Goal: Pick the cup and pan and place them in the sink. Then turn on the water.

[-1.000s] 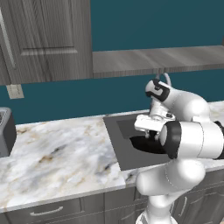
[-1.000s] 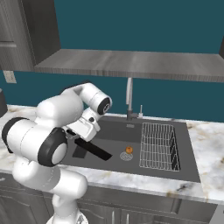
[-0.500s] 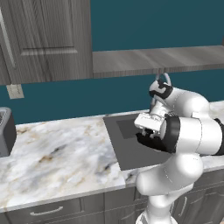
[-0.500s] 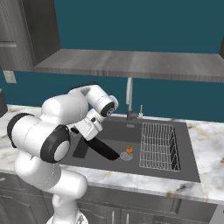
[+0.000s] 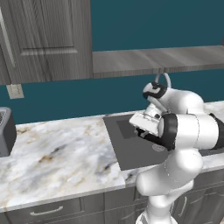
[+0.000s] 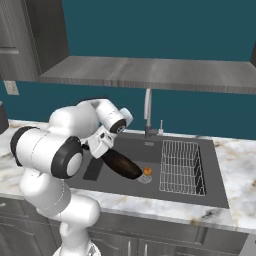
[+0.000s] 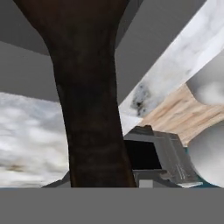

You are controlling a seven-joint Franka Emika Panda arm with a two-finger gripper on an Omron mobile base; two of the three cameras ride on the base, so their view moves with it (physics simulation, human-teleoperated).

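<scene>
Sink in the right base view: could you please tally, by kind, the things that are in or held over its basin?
pan: 1
wire rack: 1
small orange thing: 1
total: 3

Kitchen inventory, counted by kind.

One round dark cast-iron pan (image 6: pixel 122 165) with a short black handle; one large rectangular dark grey sink (image 6: pixel 215 190); one tall curved grey gooseneck faucet (image 6: pixel 148 114); one grey wire dish rack (image 6: pixel 181 166) in the basin; one small orange round item (image 6: pixel 147 171) by the drain; one marbled white stone countertop (image 5: pixel 57 162); one long grey wood-grain shelf (image 5: pixel 153 59); one white wall outlet (image 5: pixel 15 91); one grey toaster (image 5: pixel 5 131).
</scene>
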